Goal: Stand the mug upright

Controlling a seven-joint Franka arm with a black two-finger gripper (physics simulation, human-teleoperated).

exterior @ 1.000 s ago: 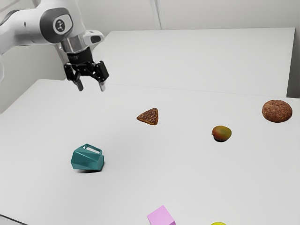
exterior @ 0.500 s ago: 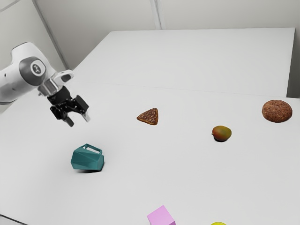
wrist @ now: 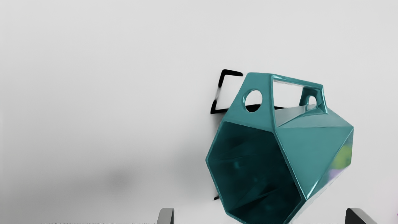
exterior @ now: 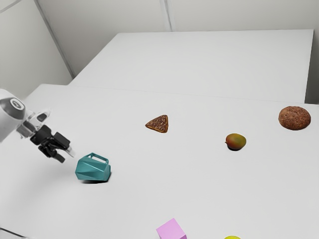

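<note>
In the exterior view my gripper (exterior: 66,157) hangs tilted just beyond the teal mug (exterior: 93,169), on the exterior view's left of it, with a gap between them. The faceted mug lies on its side on the table, its handle upward. In the wrist view the mug (wrist: 311,146) turns its dark open mouth toward my hand, and its handle stands over a black shadow. My gripper (wrist: 259,216) is open, its two fingertips wide apart, and nothing is held between them.
On the white table (exterior: 129,209) are a brown triangular piece (exterior: 158,124), a mango (exterior: 236,141), a round brown loaf (exterior: 294,118), a pink block (exterior: 171,229) and part of a yellow object (exterior: 232,237), all toward the exterior view's right of the mug.
My arm has swung down and toward the exterior view's left, and the hand has tilted, bringing the gripper low beside the mug. The mug and other objects have stayed put.
</note>
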